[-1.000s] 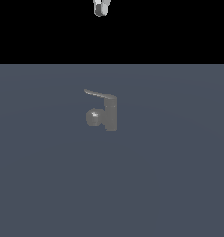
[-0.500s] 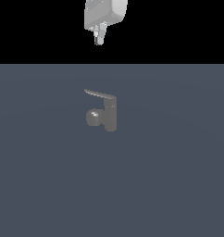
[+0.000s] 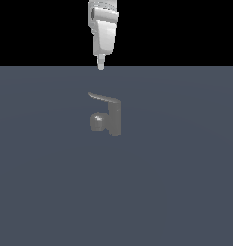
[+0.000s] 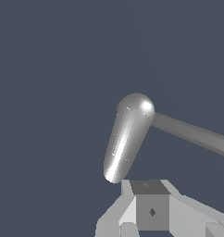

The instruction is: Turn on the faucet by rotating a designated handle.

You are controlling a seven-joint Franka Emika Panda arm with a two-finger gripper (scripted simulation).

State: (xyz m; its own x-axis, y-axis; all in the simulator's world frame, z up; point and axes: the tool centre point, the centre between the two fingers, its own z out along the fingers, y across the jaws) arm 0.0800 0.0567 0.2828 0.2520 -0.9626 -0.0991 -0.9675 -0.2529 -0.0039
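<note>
A plain slate-grey floor (image 3: 186, 192) fills the exterior view below a black backdrop. At frame centre stands the faucet (image 3: 111, 117), its handle (image 3: 103, 99) reaching toward the upper left. The gripper (image 3: 100, 66) hangs above the handle, touching and holding nothing; the fingers appear together. It should descend beside the blade tip, then push sideways.

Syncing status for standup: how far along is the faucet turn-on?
Done: nothing on the fixture yet. The handle sits untouched on the faucet.
In hand: approach. The claw hangs above the handle's free end, clear of it; open or shut can't be told.
Left: descend, contact the lever, rotate it.
</note>
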